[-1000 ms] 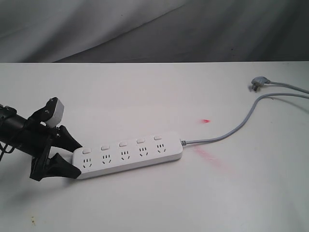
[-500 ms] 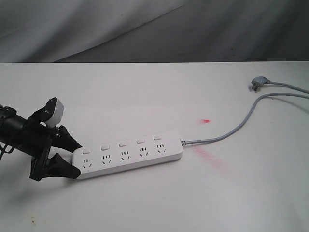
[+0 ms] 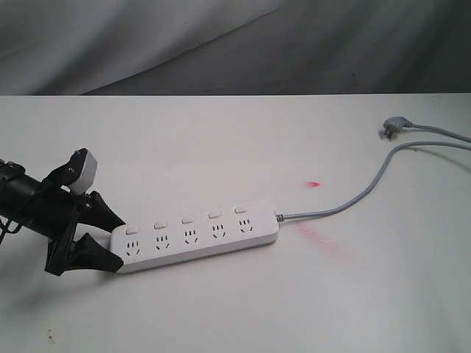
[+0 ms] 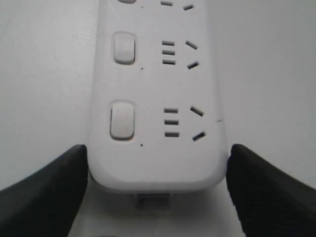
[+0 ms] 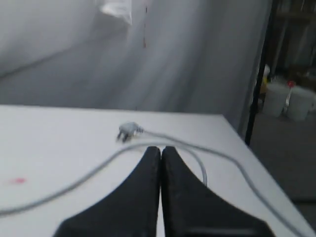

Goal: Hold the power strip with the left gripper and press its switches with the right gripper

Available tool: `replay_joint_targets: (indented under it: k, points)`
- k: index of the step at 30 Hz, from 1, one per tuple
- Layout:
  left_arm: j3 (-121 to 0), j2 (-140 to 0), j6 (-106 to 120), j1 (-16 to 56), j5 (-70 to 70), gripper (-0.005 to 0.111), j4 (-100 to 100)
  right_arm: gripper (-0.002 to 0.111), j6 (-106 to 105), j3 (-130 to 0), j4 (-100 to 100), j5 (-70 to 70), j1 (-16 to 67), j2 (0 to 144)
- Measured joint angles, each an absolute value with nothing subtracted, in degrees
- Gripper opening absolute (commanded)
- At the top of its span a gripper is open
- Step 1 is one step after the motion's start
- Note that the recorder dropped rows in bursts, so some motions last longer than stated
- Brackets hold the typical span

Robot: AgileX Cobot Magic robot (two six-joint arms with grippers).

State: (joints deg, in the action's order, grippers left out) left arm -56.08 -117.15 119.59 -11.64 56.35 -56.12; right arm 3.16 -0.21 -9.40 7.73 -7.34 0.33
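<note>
A: What has changed over the last second?

B: Nothing that shows. The power strip [image 3: 195,235] lies at the same angle on the bench [image 3: 221,147], its grey cord [image 3: 368,187] keeps the same curve toward the plug [image 3: 392,126], and the left tool [image 3: 118,243] has not shifted at the strip's end.

A: What does that mean for the task?

B: The holding half looks settled. The pressing half has not begun, since nothing is near the switches [image 3: 187,219] and all five are uncovered.

A: How does the left tool sit?

B: Its arm comes in low from the left edge of the exterior view. The two black fingers [image 4: 54,182] bracket the socket end opposite the cord, one on each long side. In the left wrist view both tips meet the strip's rounded corners, so the tool reads as closed on the strip, though only at its very end.

A: And the right tool [image 5: 161,153]?

B: It does not appear in the exterior view. Its own camera shows the fingers pressed together with nothing between them. It is above the bench and pointing toward the plug and the looping cord, well away from the strip. It probably has to travel over to the row of switches first.
</note>
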Motion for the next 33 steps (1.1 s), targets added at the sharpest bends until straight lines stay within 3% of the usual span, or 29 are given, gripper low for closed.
replay_joint_targets:
  k: [12,14,21,26,33]
  points:
    - [-56.1,-117.1,119.6,-11.6,56.3,0.056,-56.1,0.000,3.4,-0.2,-7.3,-45.7,-7.3,0.2]
    - [-56.1,-117.1,119.6,-11.6,56.3,0.056,-56.1,0.000,6.2,-0.7,-1.2,-48.9,-7.3,0.1]
    - [-56.1,-117.1,119.6,-11.6,56.5,0.056,-56.1,0.000,-5.7,-12.7,27.1,-22.1,-7.3,4.0]
    - [-56.1,-117.1,119.6,-11.6,56.5,0.056,-56.0,0.000,-10.3,-25.2,29.7,-14.8,-7.3,19.2]
    - [-56.1,-117.1,119.6,-11.6,56.5,0.056,-56.0,0.000,-11.5,-52.3,24.5,10.1,-7.3,43.6]
